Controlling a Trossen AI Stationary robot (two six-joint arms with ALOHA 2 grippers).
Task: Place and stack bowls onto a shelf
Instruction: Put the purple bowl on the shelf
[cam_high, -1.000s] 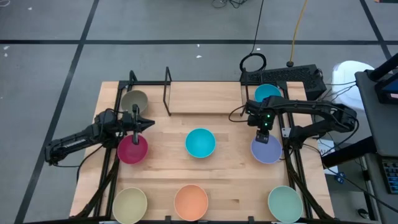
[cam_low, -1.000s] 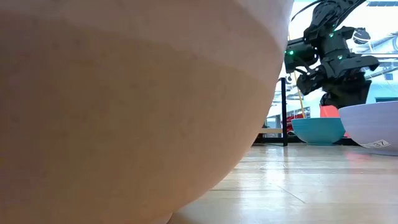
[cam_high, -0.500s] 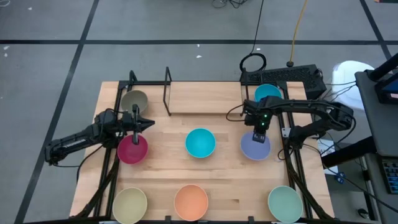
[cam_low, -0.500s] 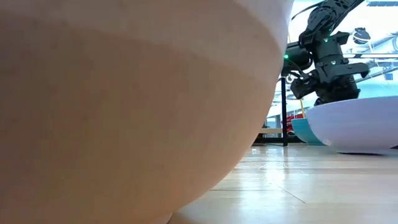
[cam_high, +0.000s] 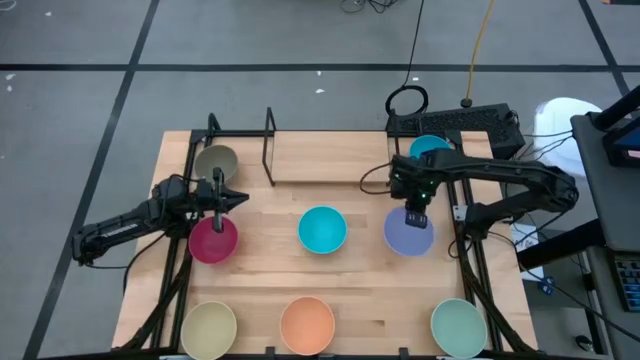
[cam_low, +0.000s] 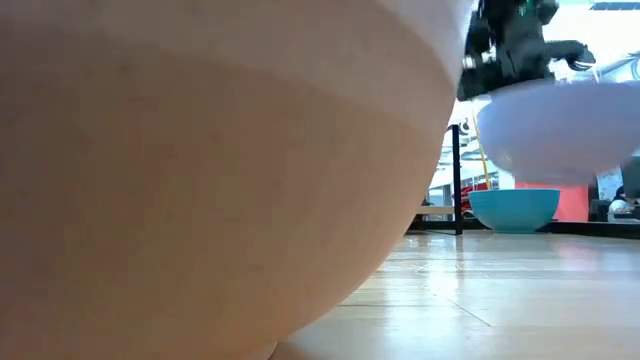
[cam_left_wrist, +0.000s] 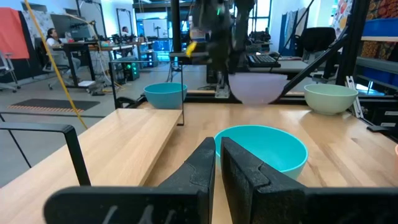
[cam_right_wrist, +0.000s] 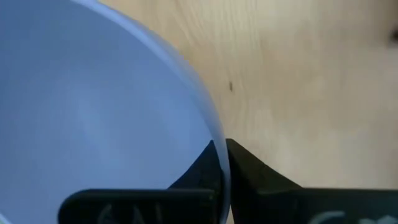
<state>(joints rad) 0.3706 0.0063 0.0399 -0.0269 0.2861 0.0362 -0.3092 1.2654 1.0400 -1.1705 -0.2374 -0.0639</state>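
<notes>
My right gripper is shut on the lavender bowl, which hangs above the table in the low view. The blue bowl stands just beyond it, and the cyan bowl stands at the table's middle. The wooden shelf between black rod frames is at the far middle, with the olive-grey bowl beside its left frame. My left gripper hovers shut over the far rim of the magenta bowl, nothing between its fingers. My right gripper pinches the lavender bowl's rim on the bowl's far side, one finger inside the bowl and one outside. The fingers come from above, pointing down. The bowl hangs below them, mouth up, lifted clear of the table.
Cream, orange and pale green bowls stand along the near edge; the orange one fills most of the low view. A black device with cables lies at the far right. Bare wood lies between shelf and blue bowl.
My right gripper has shut on the lavender bowl's rim. It has drawn the bowl a little toward the table's left along the wood, then lifted it clear of the table.
</notes>
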